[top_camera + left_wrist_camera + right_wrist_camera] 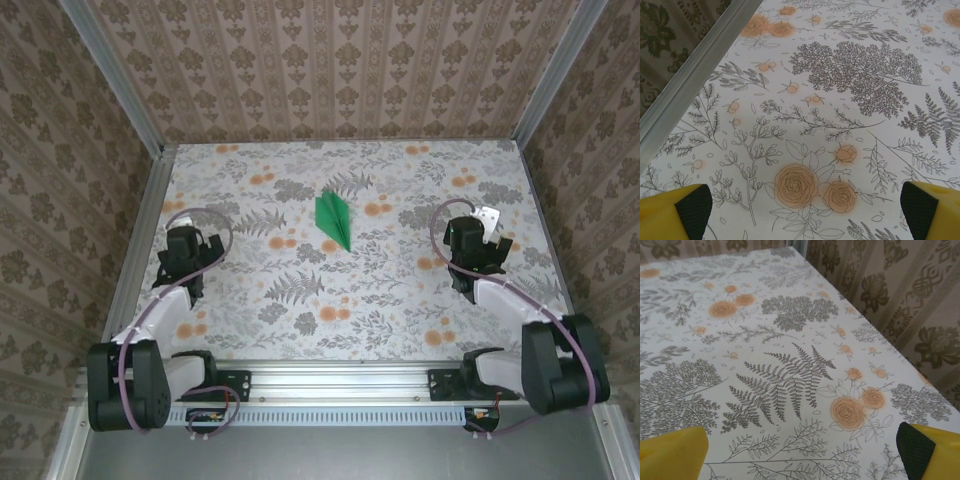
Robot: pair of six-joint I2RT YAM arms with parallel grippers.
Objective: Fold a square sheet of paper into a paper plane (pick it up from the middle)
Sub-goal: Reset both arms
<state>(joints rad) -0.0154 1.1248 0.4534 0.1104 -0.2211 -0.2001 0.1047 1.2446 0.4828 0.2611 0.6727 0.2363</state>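
Note:
The paper plane (pixel 334 219), a narrow bright green dart with creases, lies flat on the flowered table (pixel 390 290) a little behind its middle, nose toward the near side. My left gripper (pixel 186 237) hovers well to its left, apart from it. Off to the plane's right sits my right gripper (pixel 478 235), also apart from it. In the left wrist view the left gripper (pixel 806 207) stands open, yellow fingers (pixel 675 210) wide over bare printed cloth. The right gripper (pixel 802 450) is open too, fingers (pixel 927 450) spread over a fern print, nothing between them.
Aluminium rails border the table: one along the left edge (pixel 695 70) beside my left gripper, one across the near edge (pixel 340 378). Patterned walls (pixel 330 60) close in the back and both sides. The right table edge (pixel 880 335) runs close past my right gripper.

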